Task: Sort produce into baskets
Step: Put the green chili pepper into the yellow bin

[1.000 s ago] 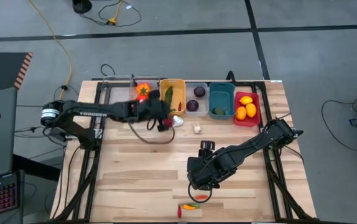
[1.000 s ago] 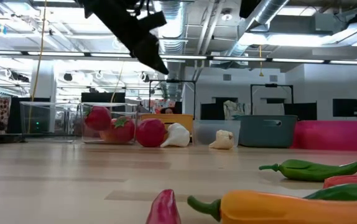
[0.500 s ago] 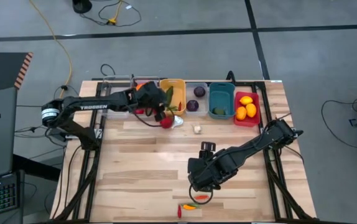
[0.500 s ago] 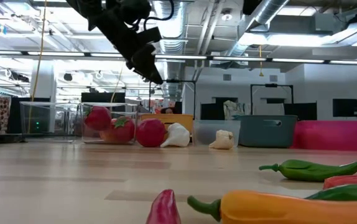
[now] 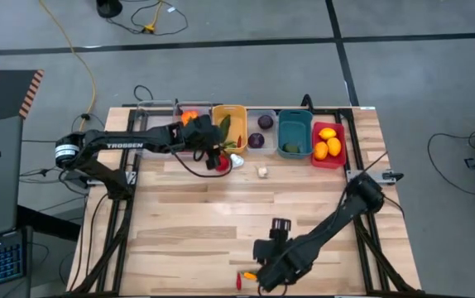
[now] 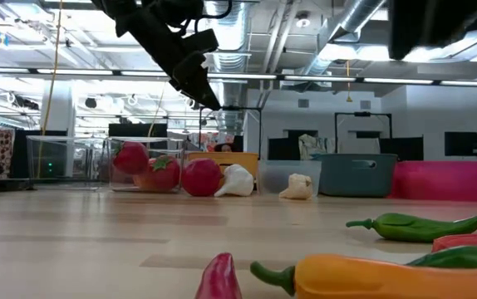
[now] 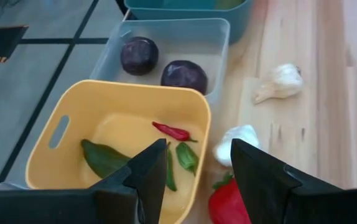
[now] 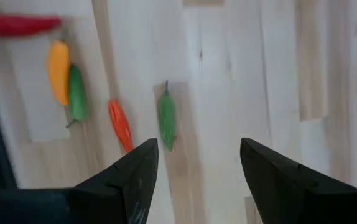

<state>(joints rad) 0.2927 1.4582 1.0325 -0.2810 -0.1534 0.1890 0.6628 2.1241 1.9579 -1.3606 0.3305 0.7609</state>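
While its fingers stand apart with nothing between them, the right pincer (image 5: 268,275) hovers low centre in the high view, above the loose chilies (image 5: 251,276) at the bench's (image 5: 179,232) near edge. Right wrist view: green chili (image 8: 166,116) and orange-red chili (image 8: 120,124) lie side by side, just apart; a yellow chili (image 8: 58,63) touching another green one, and a red chili (image 8: 23,25), sit toward the upper left.

Left pincer (image 5: 218,151), upper centre of the high view, also apart and empty, hangs beside the yellow basket's (image 7: 66,124) front rim, over a red tomato (image 7: 228,202) and a white garlic (image 7: 237,137). That basket already holds green pieces and a red chili. A second garlic (image 7: 281,81) lies further right on the bench.

Risks, as judged: the chilies are thin and closely packed, so closing could catch two at once or flick one off the near edge. On the left, the tomato is round and could roll when nudged against the garlic or basket wall.

Room: mid-bench is broad bare wood; baskets crowd the top edge, chilies sit close to the bottom edge.
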